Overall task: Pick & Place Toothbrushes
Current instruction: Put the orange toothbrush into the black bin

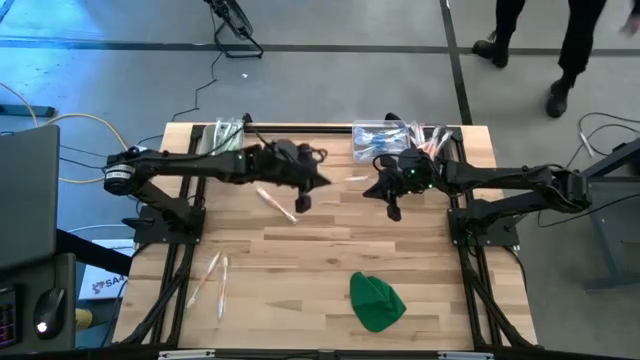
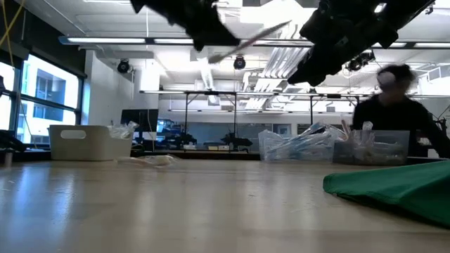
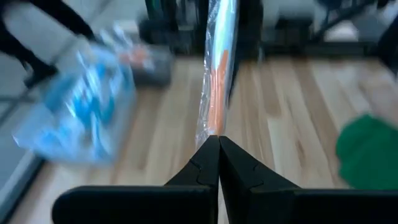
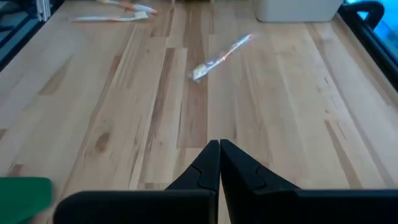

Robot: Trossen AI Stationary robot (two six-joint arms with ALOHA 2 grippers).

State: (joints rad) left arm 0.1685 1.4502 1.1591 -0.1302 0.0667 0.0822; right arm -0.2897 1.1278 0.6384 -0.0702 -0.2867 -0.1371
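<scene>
The wooden table (image 1: pixel 330 250) carries loose toothbrushes (image 1: pixel 215 272), a green cloth (image 1: pixel 376 301) and clear bins (image 1: pixel 380 138).

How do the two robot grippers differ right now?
The left gripper is shut on a wrapped orange toothbrush, held up off the table; the right gripper is shut on nothing. The left one hangs near a loose toothbrush lying on the table; the right hangs nearer the clear bin. Both are dark and raised.

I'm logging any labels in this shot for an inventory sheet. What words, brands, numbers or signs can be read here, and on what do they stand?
No text reads in full.
"SA": the only clear letters, on a white sheet on the floor left of the table; the rest is cut off.
Toothbrush wrappers, clear bins: print, if any, too blurred to read.
</scene>
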